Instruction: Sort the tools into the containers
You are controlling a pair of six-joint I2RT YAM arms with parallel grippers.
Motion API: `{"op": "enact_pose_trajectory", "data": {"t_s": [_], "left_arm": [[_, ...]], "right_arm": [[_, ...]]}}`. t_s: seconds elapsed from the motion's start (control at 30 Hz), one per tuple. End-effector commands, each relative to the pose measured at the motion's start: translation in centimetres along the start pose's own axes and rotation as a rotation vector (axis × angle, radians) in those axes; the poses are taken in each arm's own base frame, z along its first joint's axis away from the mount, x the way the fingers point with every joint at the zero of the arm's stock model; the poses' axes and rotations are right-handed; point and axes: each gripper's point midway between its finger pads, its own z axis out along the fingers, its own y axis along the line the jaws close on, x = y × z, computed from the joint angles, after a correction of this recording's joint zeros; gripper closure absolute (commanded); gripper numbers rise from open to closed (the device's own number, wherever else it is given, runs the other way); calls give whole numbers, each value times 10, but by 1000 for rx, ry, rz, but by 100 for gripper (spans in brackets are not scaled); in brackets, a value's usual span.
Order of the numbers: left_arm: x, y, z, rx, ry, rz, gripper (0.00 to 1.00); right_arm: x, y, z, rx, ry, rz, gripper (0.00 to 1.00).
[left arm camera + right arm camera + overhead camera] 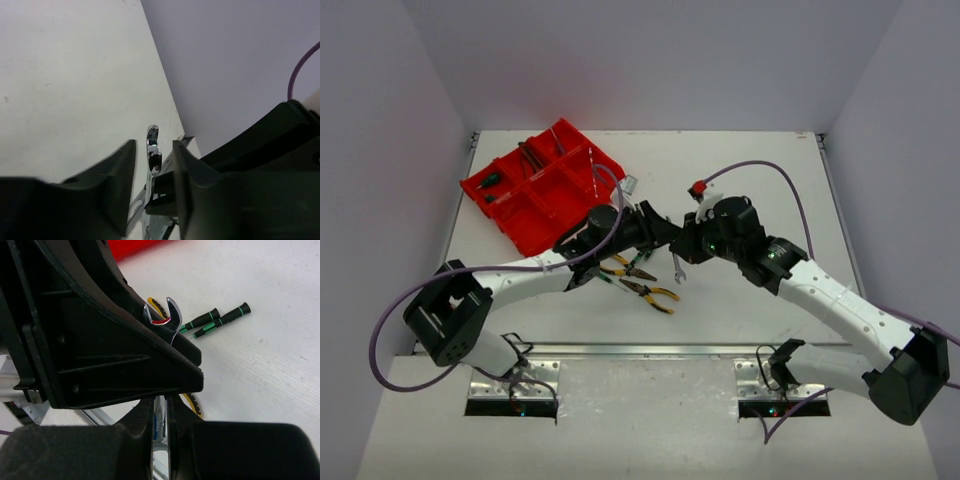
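Red tray [542, 190] far-left on table [760, 290], green-black screwdriver [490, 181] in one compartment. L gripper [154, 145] at table ctr, jaws part-open, straddling silver wrench [167, 316] w/ gap each side. 2 yellow pliers [650, 293] on table just below. R gripper [160, 412] meets L head-on, jaws pinched tight on wrench shank. Wrench outside tray.

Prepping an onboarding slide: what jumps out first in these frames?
What looks like a handover at mid-table: the right gripper is shut on a silver wrench while the left gripper straddles it, jaws open. Next comes the bright red divided tray at the far left of the table, then the yellow-handled pliers lying loose just to the near side of the grippers.
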Motion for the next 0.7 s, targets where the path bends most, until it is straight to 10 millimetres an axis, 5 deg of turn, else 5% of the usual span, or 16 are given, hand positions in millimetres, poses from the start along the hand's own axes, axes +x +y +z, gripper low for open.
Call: {"op": "enact_pose_trajectory", "data": {"t_s": [0.0, 0.07, 0.13, 0.2, 0.23, 0.33, 0.4, 0.57, 0.6, 0.63, 0.67], "left_arm": [[-14, -36, 8, 94, -39, 27, 84], [-14, -33, 12, 75, -33, 37, 97], [-19, -25, 14, 19, -45, 58, 100], [-51, -20, 18, -95, -130, 132, 100], [-68, 8, 15, -250, -171, 173, 100], [-137, 63, -1, -556, -283, 227, 100], [-183, 96, -14, -736, -368, 282, 100], [-257, 164, -14, -969, -404, 409, 100], [-288, 162, -16, -974, -443, 435, 100], [-290, 182, -12, -1021, -400, 480, 100], [-316, 178, -14, -1025, -418, 525, 100]], "right_arm": [[-35, 19, -11, -63, -113, -18, 100], [-36, 20, -11, -67, -120, -11, 100], [-37, 19, -12, -60, -126, -9, 96], [-34, 9, -15, -5, -116, 9, 61], [-28, -4, -18, 73, -95, 25, 28], [-20, -34, -29, 245, -60, 53, 3], [-8, -47, -38, 317, -24, 46, 1], [11, -51, -54, 308, -21, 25, 1], [13, -51, -56, 305, -22, 19, 1], [16, -52, -60, 300, -21, 8, 1], [20, -53, -64, 303, -13, 2, 1]]}}
